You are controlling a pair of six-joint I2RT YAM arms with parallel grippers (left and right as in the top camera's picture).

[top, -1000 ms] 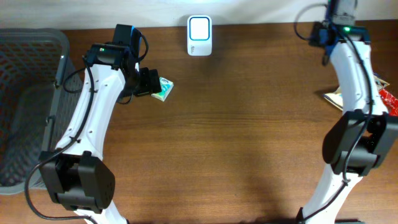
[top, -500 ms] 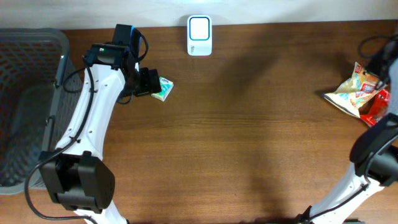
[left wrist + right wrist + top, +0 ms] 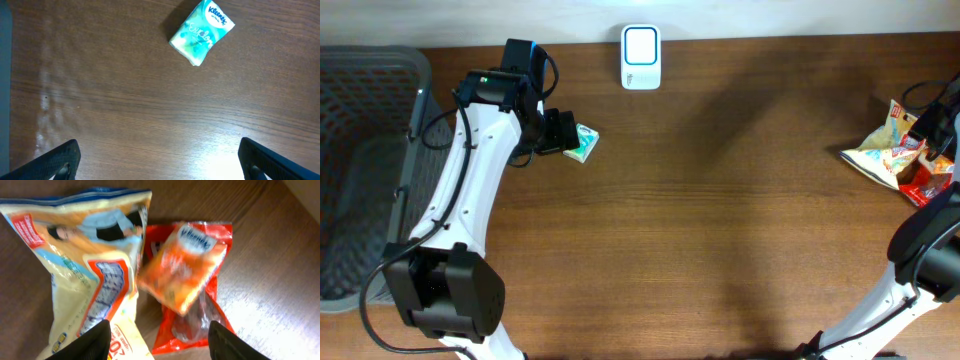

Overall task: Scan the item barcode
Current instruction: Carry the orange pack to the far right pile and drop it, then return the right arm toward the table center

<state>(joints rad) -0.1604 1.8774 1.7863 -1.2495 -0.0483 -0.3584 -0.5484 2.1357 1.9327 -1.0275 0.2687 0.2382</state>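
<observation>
A teal Kleenex tissue pack (image 3: 582, 142) lies on the wooden table at the back left. My left gripper (image 3: 560, 133) hovers right beside it. In the left wrist view the pack (image 3: 201, 31) lies ahead of the gripper (image 3: 160, 162), whose jaws are wide open and empty. The white barcode scanner (image 3: 641, 57) stands at the back centre. At the right edge my right gripper (image 3: 932, 122) hangs over a pile of snack bags (image 3: 885, 150). In the right wrist view it (image 3: 157, 337) is open, with a blurred orange packet (image 3: 182, 270) lying loose over a red packet (image 3: 212, 320).
A dark mesh basket (image 3: 360, 150) fills the left edge of the table. A large yellow and white snack bag (image 3: 85, 265) lies left of the red packet. Bare wood stretches between the two arms.
My right arm has swung from the back right corner out to the right edge, over the snack bags, uncovering them. The left arm and the tissue pack have not moved.
</observation>
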